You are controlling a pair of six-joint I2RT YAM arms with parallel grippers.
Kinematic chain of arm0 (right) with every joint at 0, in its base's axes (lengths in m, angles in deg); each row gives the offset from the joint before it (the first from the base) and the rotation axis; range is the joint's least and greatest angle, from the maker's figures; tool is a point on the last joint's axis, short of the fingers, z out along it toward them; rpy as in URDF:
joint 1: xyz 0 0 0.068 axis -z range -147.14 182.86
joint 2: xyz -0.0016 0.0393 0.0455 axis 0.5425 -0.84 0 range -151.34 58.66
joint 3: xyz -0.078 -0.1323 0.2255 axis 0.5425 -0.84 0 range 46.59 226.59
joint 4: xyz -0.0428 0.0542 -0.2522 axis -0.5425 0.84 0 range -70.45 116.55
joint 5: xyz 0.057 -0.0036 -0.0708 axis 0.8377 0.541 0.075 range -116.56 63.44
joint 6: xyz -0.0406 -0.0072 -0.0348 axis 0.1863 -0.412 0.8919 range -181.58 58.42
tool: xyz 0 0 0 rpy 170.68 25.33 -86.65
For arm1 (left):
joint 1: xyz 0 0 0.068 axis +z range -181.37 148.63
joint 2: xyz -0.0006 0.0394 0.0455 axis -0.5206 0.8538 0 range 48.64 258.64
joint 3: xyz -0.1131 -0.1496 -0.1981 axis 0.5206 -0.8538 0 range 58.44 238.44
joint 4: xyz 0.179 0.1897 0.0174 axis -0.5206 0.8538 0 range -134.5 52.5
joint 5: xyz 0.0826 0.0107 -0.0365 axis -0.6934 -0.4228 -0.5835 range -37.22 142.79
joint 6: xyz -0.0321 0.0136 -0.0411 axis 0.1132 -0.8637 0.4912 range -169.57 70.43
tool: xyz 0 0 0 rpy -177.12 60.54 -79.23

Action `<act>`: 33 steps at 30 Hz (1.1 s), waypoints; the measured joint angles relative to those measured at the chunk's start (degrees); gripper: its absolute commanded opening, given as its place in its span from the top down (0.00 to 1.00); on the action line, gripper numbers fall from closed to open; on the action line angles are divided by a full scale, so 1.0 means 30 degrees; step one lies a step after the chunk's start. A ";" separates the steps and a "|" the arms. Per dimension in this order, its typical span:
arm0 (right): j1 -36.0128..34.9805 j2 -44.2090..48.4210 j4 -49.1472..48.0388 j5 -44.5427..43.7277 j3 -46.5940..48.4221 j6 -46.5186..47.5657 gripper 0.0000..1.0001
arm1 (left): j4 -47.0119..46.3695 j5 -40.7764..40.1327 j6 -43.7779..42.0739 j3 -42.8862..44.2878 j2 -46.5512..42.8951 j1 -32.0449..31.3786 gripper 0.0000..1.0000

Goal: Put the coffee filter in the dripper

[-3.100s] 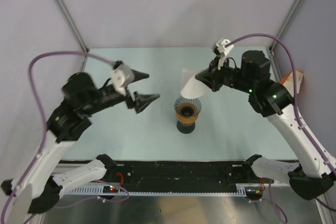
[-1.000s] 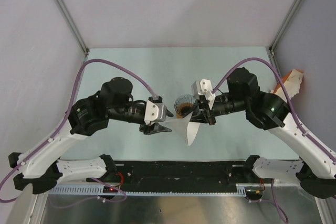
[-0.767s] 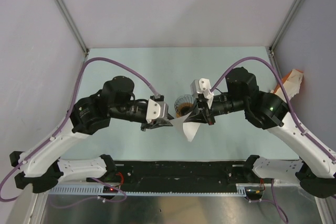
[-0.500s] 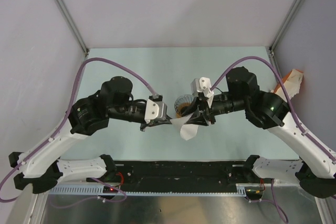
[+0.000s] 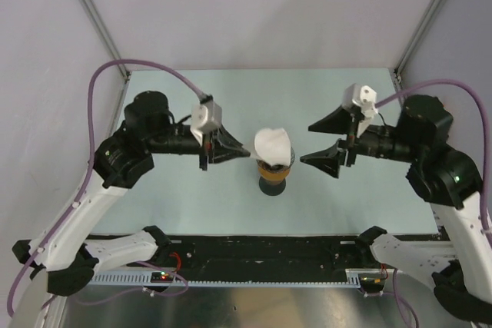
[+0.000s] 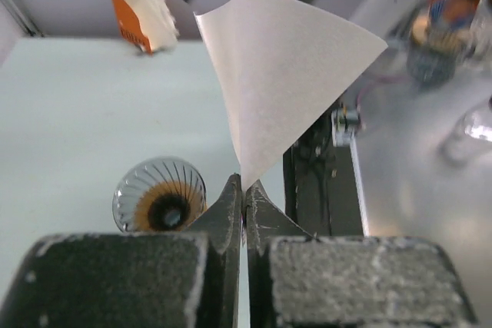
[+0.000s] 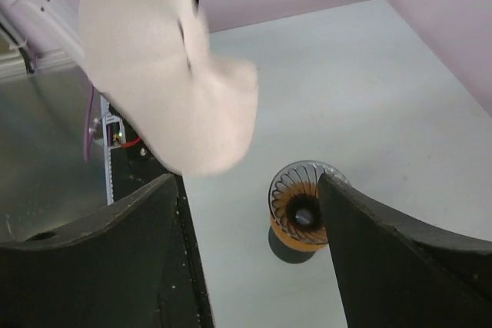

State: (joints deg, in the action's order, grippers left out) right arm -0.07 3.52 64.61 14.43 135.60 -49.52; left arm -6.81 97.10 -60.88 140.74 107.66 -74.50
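Handoff done. The right gripper (image 5: 306,144) has let go and backed off to the right. Its jaws are spread wide with nothing between them. The left gripper (image 5: 244,153) has closed and now pinches the coffee filter (image 5: 274,144) by its pointed end, so the left arm alone carries it.

The filter has come up from the near side and now hangs over the dripper (image 5: 280,164), fanning out right of the left fingertips. It's not seated; the right wrist view shows clear air between them. The dripper is mid-table on its orange base (image 5: 274,178).

My read: the right gripper takes hold of the filter again next. The grip is on the point, so it probably needs tilting before release.
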 measured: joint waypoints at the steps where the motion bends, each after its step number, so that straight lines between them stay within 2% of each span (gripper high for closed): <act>1: 0.0357 0.0452 -0.0131 -0.0058 -0.0350 -0.0350 0.21 | -0.0743 0.0284 0.0845 -0.0015 0.0044 0.0372 1.00; 7: 0.1435 0.2710 -0.3206 -0.0226 -0.3504 -0.3599 0.24 | -0.7941 0.1545 0.7839 -0.0576 0.0146 0.1814 1.00; 11: 0.1443 0.1938 -0.6849 -0.0415 -0.4255 -0.6127 0.25 | -1.2597 0.1785 1.2072 -0.1071 0.0576 0.2098 1.00; 15: 0.1290 0.0634 -1.0936 -0.1035 -0.4306 -0.8488 0.19 | -1.5380 0.1559 1.4688 -0.1515 0.0984 0.2215 0.98; 20: 0.0219 -0.0750 -1.4112 -0.1989 -0.4306 -1.0236 0.19 | -1.7267 0.0918 1.6699 -0.2011 0.1173 0.2426 0.98; 27: -0.1625 -0.0962 -1.6058 -0.2667 -0.4291 -1.0637 0.20 | -1.8761 0.0219 1.7988 -0.2455 0.1239 0.2878 0.99; 33: -0.2317 -0.1654 -1.7274 -0.3694 -0.4109 -1.0812 0.33 | -1.9387 -0.0240 1.8294 -0.3060 0.1253 0.2900 0.99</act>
State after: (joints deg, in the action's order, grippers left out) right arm -7.02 -1.44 12.78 3.35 123.27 -81.96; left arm -64.97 96.38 -6.00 131.56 111.42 -65.81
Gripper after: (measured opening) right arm 0.739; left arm 0.017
